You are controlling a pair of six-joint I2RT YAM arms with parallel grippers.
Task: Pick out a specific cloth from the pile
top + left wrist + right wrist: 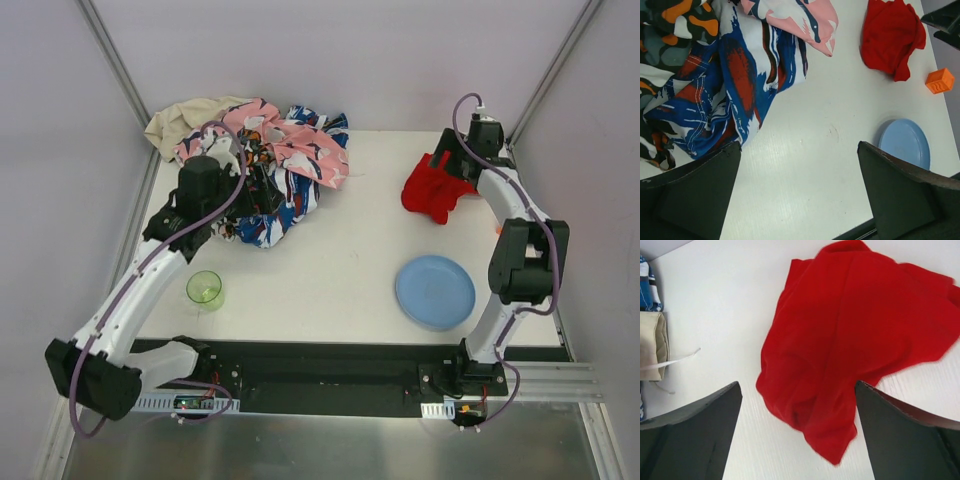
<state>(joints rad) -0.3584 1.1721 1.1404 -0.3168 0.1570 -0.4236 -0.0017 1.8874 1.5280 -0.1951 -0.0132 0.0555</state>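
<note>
As crumpled cloth (850, 340) tapers, tip faces right gripper (797, 386) | axis diagonal

The table (350, 250) bears pile (270, 170), cloth (432, 190), plate (435, 291), cup (205, 290), cube (940, 81).

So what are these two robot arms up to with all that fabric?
They are picking one cloth out of a heap. The red cloth lies on its own at the right of the table, well apart from the pile of patterned fabrics at the back left. The right gripper hangs open just above the red cloth, gripping nothing. The left gripper is open too, over bare table at the pile's edge.
</note>
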